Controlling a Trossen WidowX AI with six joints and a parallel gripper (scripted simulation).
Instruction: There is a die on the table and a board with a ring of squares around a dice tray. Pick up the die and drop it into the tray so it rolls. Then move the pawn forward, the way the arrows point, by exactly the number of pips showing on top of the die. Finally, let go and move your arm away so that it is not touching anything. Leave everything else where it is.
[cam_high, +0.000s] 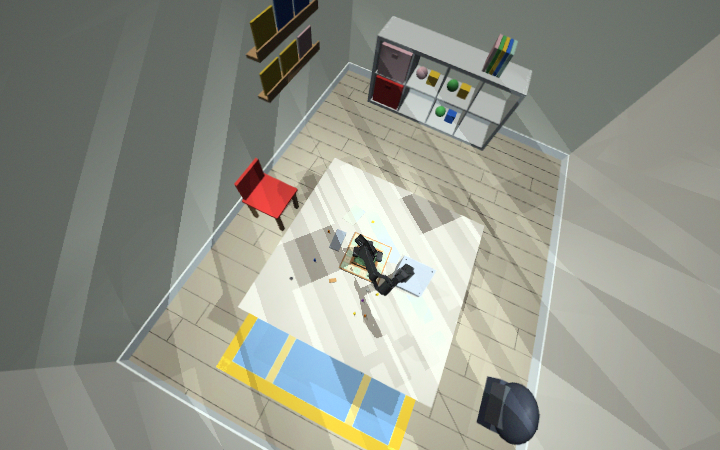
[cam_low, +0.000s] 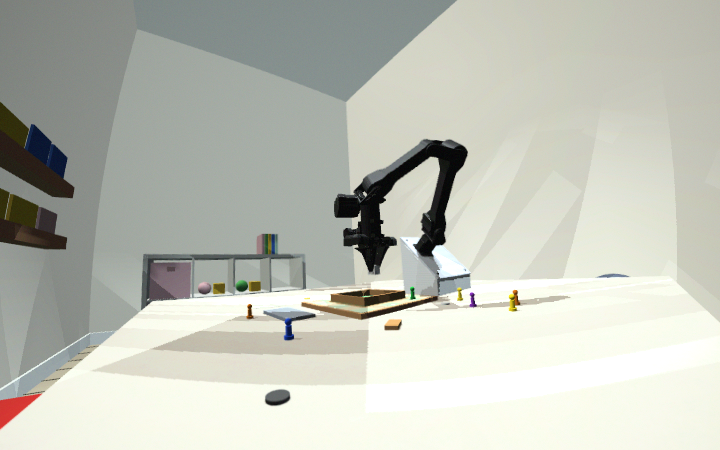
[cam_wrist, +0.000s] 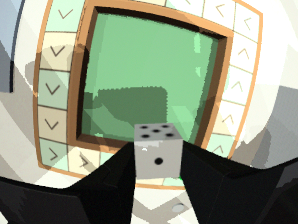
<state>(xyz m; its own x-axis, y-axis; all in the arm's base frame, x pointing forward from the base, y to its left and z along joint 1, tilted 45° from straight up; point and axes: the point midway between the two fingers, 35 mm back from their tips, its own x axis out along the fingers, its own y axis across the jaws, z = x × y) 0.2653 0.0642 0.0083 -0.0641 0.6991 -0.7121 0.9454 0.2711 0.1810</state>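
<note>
Hand: black two-fingered hand (cam_wrist: 158, 163) clenched on small white pipped die (cam_wrist: 157, 151).
Die: between fingertips, above green-floored tray (cam_wrist: 153, 76).
Handling: likely light, rigid, smooth; flat opposite faces suit gripping.

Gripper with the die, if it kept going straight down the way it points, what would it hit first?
Probably the green floor of the dice tray. The gripper points down above the board, shut on the die, with nothing between. Depth is unclear; the tray's near wall is close.
</note>
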